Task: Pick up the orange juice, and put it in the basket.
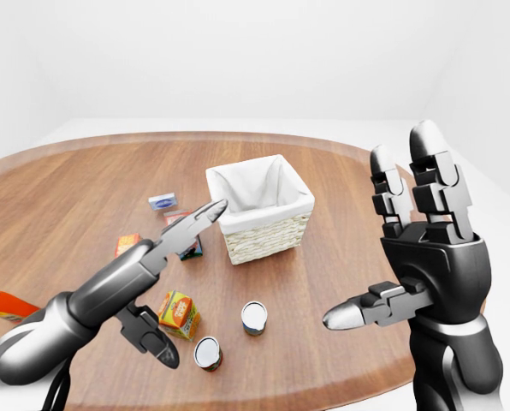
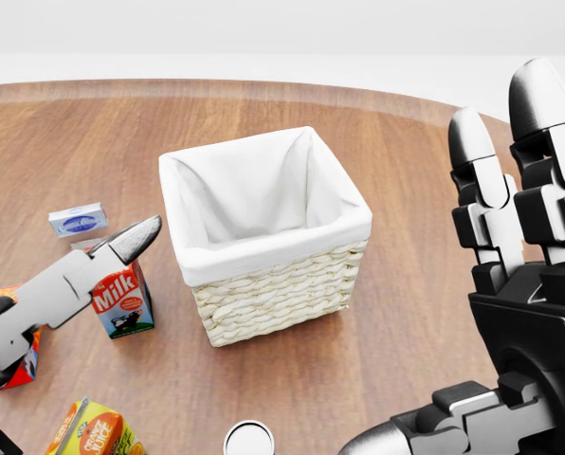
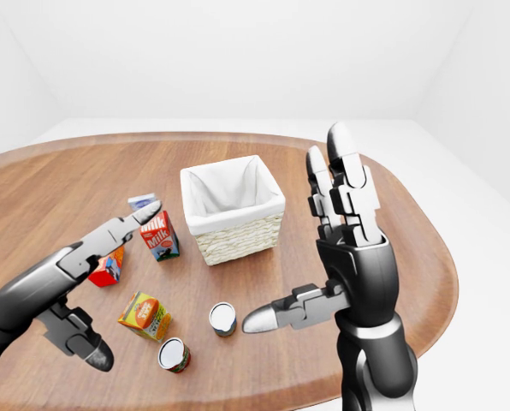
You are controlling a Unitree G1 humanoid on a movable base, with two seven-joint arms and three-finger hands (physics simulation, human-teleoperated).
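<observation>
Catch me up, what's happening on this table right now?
Nothing is picked up yet. The left robot hand reaches out open above the cartons, over the red milk carton and the red butter box. The orange-and-yellow juice carton stands untouched on the round wooden table, near two small cans. The white-lined wicker basket is empty. The right robot hand is raised, open, holding nothing.
</observation>
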